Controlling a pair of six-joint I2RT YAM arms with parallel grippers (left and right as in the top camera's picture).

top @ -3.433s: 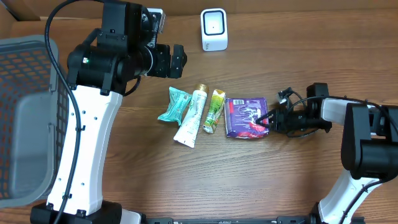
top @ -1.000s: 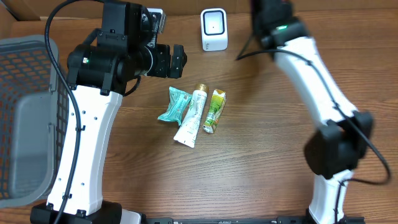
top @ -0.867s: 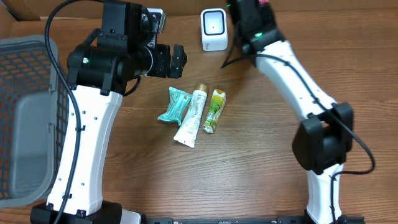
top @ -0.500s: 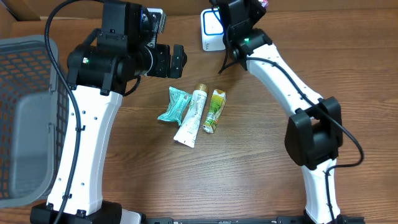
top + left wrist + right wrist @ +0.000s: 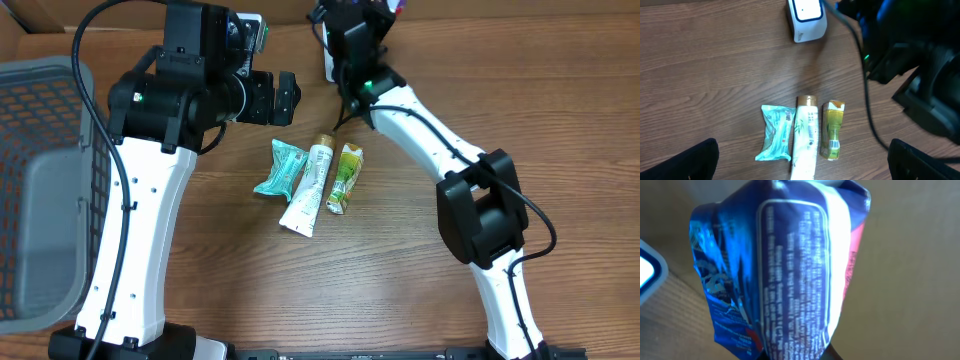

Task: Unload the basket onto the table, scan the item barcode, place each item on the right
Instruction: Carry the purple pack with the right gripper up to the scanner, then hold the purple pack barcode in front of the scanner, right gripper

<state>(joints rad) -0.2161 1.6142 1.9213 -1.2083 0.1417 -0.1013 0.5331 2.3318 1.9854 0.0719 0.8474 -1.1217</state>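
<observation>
Packet (image 5: pixel 790 270) pinched in my right gripper (image 5: pixel 794 353) near the scanner (image 5: pixel 806 19) — creased foil may hide its barcode; left gripper (image 5: pixel 283 97) spread.

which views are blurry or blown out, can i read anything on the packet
Right wrist view: the purple packet fills the frame, soft, print unreadable, a white band glaring. Left wrist view: the right arm is a dark blur, the white tube sharp. Overhead view: evenly lit, crisp.

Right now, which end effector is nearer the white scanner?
Right. The right end effector holds the blue packet close beside the scanner; the left end effector hangs open farther off, to the scanner's left.
</observation>
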